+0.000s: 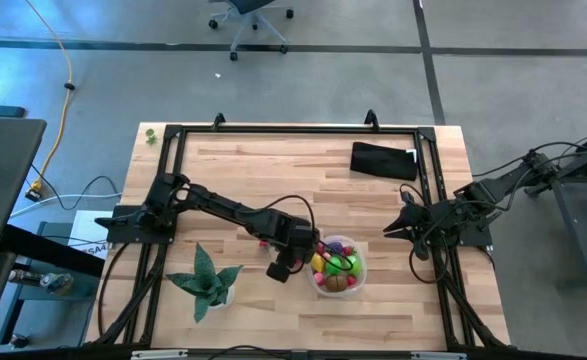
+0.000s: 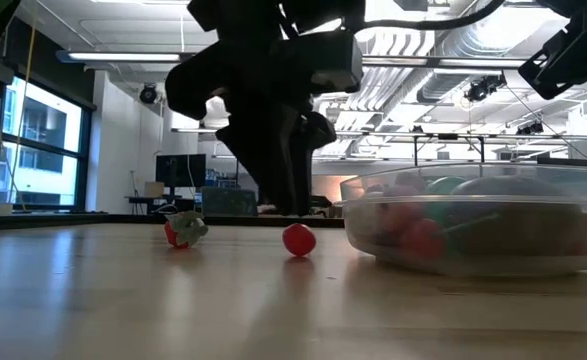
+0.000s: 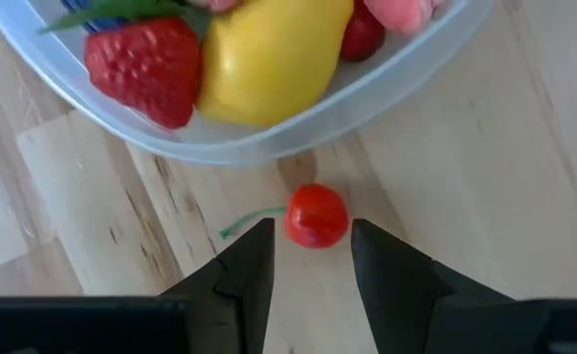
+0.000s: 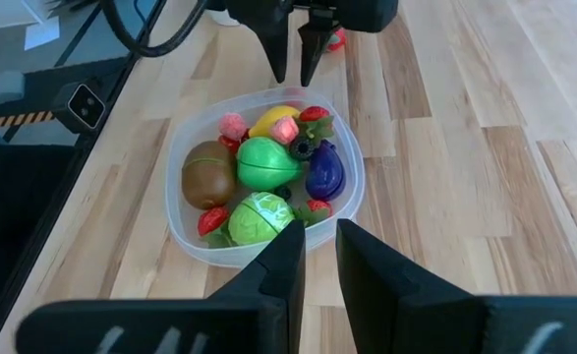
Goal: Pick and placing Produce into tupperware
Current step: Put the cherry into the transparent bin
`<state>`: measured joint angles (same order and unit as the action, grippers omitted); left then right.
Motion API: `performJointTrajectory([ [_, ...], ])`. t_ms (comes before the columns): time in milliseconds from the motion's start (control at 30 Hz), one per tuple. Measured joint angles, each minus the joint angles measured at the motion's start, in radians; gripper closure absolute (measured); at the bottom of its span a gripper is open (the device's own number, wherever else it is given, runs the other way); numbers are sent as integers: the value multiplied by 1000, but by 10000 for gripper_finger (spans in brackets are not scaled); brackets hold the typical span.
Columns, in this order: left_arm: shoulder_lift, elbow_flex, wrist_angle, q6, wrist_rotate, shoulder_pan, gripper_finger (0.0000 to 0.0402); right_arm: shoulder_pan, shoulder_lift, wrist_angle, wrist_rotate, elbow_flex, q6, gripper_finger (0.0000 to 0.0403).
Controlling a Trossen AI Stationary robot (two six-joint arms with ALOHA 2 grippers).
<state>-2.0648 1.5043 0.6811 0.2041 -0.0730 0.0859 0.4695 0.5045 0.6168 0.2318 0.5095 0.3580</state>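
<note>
Low and centre in the high view: clear round tupperware [image 1: 354,271], shallow, packed with a brown kiwi [image 4: 207,173], bright green apple [image 4: 265,162], green cabbage [image 4: 256,217], purple eggplant [image 4: 325,171], yellow lemon [image 3: 273,54] and strawberry [image 3: 147,67]. Just outside its left rim, on bare wood, a small glossy red cherry [image 3: 317,214] with a thin green stem. Just above it, left gripper [image 3: 311,258], fingers narrowly parted, not touching. At right of table, right gripper [image 4: 314,248], narrowly parted, empty.
</note>
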Motion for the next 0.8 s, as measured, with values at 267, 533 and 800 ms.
performJointTrajectory([
  [267,-1,0,7,-53,14,1,275,0,0,3,0,0,0,352],
  [533,-17,0,-5,-62,20,0,231,0,0,6,0,0,0,352],
  [800,-17,0,-4,-63,20,0,168,0,0,8,0,0,0,352],
])
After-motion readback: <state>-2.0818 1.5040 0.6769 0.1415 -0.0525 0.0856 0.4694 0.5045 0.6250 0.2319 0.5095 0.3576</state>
